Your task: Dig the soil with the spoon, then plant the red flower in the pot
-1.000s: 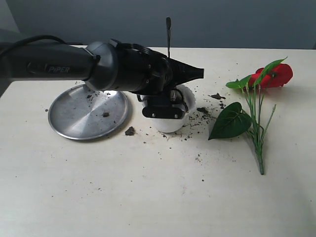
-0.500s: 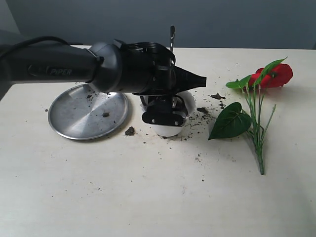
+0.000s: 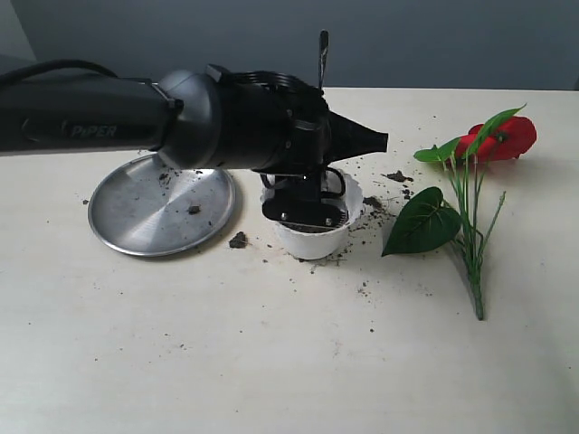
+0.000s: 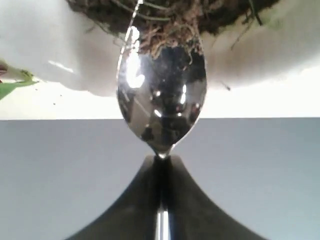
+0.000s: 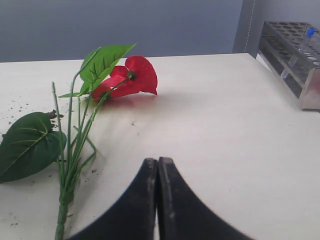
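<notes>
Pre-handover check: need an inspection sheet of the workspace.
Surface: pale table, soil-flecked.
Job's things: spoon upright, its bowl at the soil in the pot; red flower lying flat, unplanted.
Clutter: steel plate; loose crumbs.
Pincers: left pincer shut on spoon; right pincer shut, empty.
Cables: black cable on left arm.
Surroundings: grey wall; tube rack.
</notes>
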Controlling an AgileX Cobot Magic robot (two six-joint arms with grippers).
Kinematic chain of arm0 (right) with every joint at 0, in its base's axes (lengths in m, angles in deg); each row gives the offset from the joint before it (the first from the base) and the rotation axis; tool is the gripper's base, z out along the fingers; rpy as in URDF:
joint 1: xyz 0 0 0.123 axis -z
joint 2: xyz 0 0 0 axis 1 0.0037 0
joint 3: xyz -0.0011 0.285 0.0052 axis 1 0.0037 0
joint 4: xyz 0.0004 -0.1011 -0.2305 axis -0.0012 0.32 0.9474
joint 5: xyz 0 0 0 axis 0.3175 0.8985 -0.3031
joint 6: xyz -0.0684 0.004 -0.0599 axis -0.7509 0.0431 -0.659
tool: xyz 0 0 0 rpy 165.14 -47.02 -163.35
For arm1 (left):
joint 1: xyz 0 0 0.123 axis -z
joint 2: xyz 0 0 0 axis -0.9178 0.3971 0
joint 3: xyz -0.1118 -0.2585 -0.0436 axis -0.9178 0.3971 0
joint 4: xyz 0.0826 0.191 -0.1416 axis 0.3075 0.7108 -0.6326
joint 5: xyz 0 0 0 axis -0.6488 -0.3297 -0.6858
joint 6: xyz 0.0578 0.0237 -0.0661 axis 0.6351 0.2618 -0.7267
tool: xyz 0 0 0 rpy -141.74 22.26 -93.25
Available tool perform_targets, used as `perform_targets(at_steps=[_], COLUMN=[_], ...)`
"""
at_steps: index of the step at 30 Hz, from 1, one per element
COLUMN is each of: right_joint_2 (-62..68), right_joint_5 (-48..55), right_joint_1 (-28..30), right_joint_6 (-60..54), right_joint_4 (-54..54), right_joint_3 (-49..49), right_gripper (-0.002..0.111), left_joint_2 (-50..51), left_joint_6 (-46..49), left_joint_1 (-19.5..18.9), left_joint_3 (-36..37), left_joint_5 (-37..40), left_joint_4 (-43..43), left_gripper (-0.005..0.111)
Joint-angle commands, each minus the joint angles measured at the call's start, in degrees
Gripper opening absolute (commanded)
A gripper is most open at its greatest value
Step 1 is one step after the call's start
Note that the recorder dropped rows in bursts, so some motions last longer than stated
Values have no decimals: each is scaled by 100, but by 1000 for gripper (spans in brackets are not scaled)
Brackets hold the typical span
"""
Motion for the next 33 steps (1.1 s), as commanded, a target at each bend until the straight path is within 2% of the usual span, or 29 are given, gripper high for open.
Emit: perform_targets(at_steps=[1,4,11,13,16,30,33], right_joint_2=[-21,-21,-21,-21,-21,-21,-21], right_joint_5=[-23,-23,-23,-23,-23,-23,-23], right_joint_1=[-15,-15,-15,-15,-15,-15,-15], right_joint_6=[0,0,0,0,0,0,0], right_joint_4=[4,4,4,4,4,4,4], right_joint_3=[13,13,13,13,13,13,13], right_gripper=[0,0,0,0,0,0,0], left_joint_2=[-70,-70,-16,-16,2,115,115], left_joint_6=[-380,-380,-380,-369,-282,48,406], left_joint_1=[24,12,-377,-377,-377,-377,-377], left_joint_3=[32,32,32,32,32,32,140], left_joint_5=[94,-149,-660,-674,-836,-598,-568], left_joint_4=[486,474,443,415,-39,-500,-715], left_gripper=[0,0,0,0,0,0,0])
